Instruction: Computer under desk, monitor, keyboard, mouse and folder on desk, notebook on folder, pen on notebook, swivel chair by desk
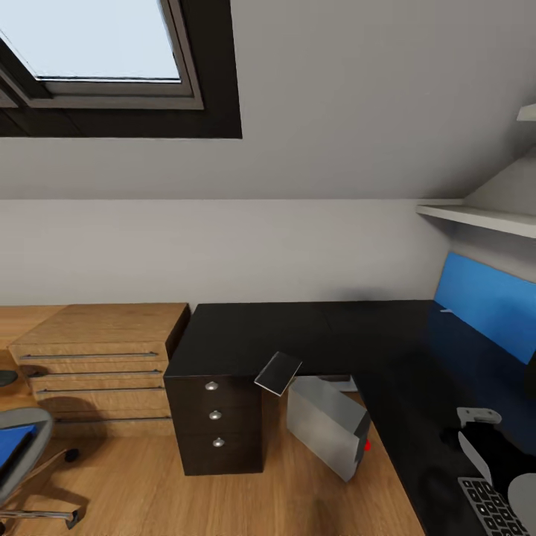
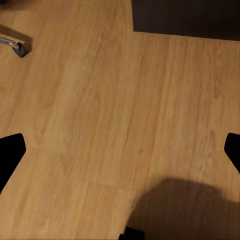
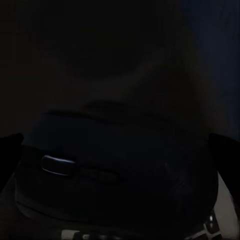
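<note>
- across the head view's middle runs the l-shaped black bench [image 1: 313, 335], its drawer unit with three round silver knobs at the near left corner.
- the dark grey notebook [image 1: 278, 372] lies tilted at the bench's front edge, partly overhanging it.
- under the bench, just below the notebook, the light grey computer [image 1: 325, 426] sits leaning on the oak floor [image 1: 223, 499], with a small red mark at its dark front.
- at the far right, a blue panel [image 1: 487, 301] stands along the wall above the bench top.
- the keyboard [image 1: 487, 510] shows at the lower right corner on the bench, beside grey and black parts of the right arm [image 1: 484, 447].
- left of the bench stands a light oak dresser [image 1: 97, 357] with long bar handles.
- the swivel chair [image 1: 18, 454] is at the lower left, well apart from the bench, with the blue folder [image 1: 11, 447] on its seat.
- the left pincer [image 2: 120, 150] hangs over bare floor, its dark fingertips [image 2: 10, 150] set wide apart, released.
- the right pincer [image 3: 120, 150] sits close over a dark rounded thing [image 3: 115, 170], too dim to name; its fingertips show at both edges, but i cannot tell whether it is grasping.
</note>
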Controlling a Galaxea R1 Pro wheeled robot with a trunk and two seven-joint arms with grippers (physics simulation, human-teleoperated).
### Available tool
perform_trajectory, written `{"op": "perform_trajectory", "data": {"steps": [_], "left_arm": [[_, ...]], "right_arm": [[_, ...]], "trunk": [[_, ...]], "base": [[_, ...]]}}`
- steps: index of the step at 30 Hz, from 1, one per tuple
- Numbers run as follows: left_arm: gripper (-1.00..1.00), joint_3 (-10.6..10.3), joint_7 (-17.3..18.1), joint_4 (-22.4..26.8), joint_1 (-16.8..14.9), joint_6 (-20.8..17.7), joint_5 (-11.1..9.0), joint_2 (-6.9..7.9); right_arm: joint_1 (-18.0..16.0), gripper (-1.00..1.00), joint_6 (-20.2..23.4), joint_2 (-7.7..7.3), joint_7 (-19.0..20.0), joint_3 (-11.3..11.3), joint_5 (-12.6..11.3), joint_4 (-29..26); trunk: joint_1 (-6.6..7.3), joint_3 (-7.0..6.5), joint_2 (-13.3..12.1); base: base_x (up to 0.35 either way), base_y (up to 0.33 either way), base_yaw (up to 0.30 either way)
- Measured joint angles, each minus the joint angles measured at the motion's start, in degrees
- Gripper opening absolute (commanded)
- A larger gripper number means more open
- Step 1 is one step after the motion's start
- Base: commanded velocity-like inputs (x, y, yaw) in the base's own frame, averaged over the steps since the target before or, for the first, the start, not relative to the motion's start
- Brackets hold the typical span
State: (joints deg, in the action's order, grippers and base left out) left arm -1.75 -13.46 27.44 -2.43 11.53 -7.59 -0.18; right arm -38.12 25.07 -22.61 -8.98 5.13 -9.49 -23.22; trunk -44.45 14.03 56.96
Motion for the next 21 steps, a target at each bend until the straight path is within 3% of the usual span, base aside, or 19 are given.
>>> {"op": "perform_trajectory", "data": {"steps": [8,14,18,21], "left_arm": [[1.00,0.1,-0.1,0.0,0.0,1.4,0.1,-0.05],[1.00,0.1,-0.1,0.0,0.0,1.5,0.1,-0.01],[1.00,0.0,-0.1,0.4,0.0,1.5,0.0,0.00],[1.00,-0.1,-0.3,0.4,0.0,1.4,0.0,-0.18]], "right_arm": [[0.0,-1.00,1.0,-0.18,-1.6,-0.1,0.0,0.8],[0.0,-1.00,0.7,-0.17,-2.2,-0.1,0.0,0.8],[-0.1,-1.00,0.6,-0.19,-2.5,-0.1,0.0,2.0],[-0.2,-1.00,0.5,-0.14,-3.0,0.0,0.0,1.8]], "trunk": [[0.00,0.00,0.0],[0.03,0.00,0.0],[0.00,0.00,0.0],[-0.65,0.53,1.2]], "base": [[0.001,0.000,0.000],[0.215,0.000,0.000],[0.017,0.000,0.000],[0.002,0.000,0.000]]}}
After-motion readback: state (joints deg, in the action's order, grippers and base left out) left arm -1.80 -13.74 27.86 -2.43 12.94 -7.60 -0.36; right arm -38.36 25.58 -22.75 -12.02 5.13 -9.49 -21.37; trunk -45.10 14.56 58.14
